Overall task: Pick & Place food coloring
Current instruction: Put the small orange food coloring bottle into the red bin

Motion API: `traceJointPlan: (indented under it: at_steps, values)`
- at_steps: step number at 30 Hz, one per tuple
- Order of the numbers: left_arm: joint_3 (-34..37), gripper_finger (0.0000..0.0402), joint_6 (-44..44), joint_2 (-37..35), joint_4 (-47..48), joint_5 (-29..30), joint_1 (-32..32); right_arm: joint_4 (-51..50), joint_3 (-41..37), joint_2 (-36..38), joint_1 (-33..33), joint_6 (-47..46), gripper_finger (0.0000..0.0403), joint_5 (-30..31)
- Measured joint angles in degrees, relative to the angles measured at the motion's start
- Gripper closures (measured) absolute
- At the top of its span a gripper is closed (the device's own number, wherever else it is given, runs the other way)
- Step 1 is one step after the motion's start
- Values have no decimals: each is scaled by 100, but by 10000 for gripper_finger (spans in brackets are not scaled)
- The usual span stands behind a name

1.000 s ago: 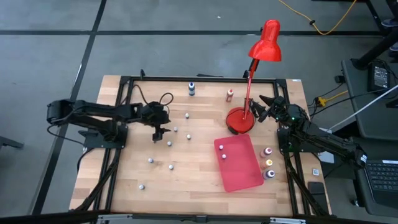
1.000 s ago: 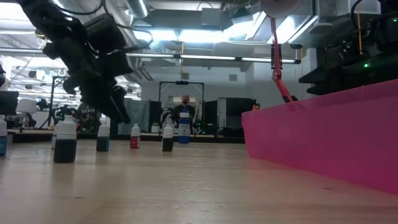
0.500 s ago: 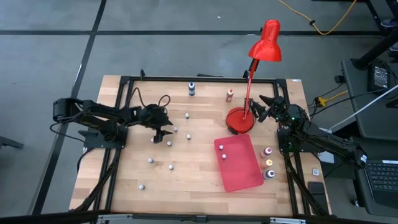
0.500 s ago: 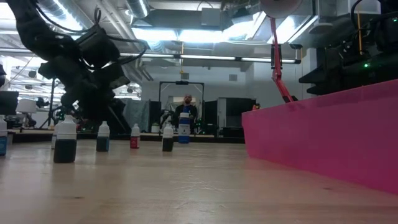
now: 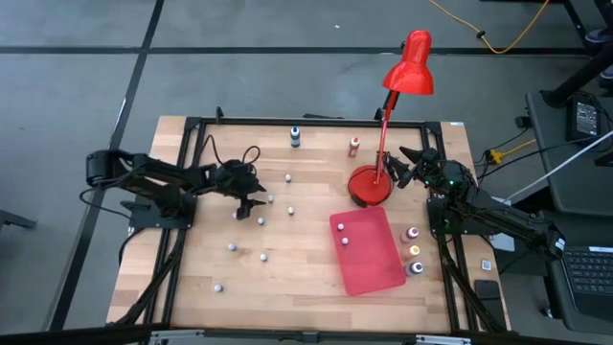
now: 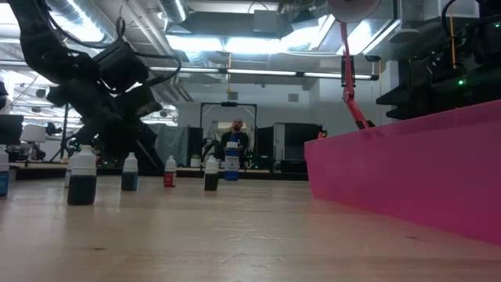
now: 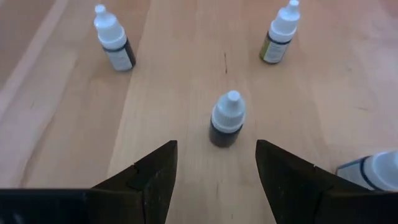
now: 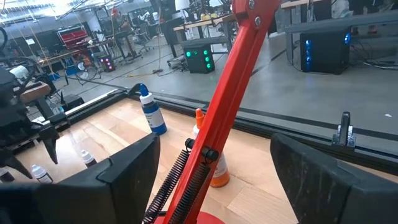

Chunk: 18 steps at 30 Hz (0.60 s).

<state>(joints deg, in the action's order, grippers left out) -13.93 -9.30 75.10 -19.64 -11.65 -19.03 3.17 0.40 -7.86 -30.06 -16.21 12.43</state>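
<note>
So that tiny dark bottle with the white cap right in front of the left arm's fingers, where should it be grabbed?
Probably by the dark body, below the cap. The bottle stands upright and apart from its neighbours. The white cap narrows to a tip that fingers could slip off, while the body is wider and straight-sided. The left gripper is open and lined up on it, so coming straight ahead and closing from both sides looks best.

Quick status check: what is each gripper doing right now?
Left gripper: open, empty, lined up on a small dark bottle.
Right gripper: open, empty, beside the red lamp.
</note>
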Motion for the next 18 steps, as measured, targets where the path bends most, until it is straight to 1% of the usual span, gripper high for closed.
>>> traceJointPlan:
  at_steps: [7, 11, 15, 18]
  values:
    - [-29, 190, 110, 505, -539, 3, 20, 1, 0, 2, -1, 6, 97, 0]
    - [-100, 190, 110, 697, -596, -26, 23, 0, 1, 2, 0, 7, 97, -1]
    - [-98, 193, 116, 785, -587, -349, 24, 0, 1, 1, -1, 5, 97, -1]
    - [-98, 197, 54, 788, -600, -353, 66, 1, 1, 0, -2, 0, 97, 0]
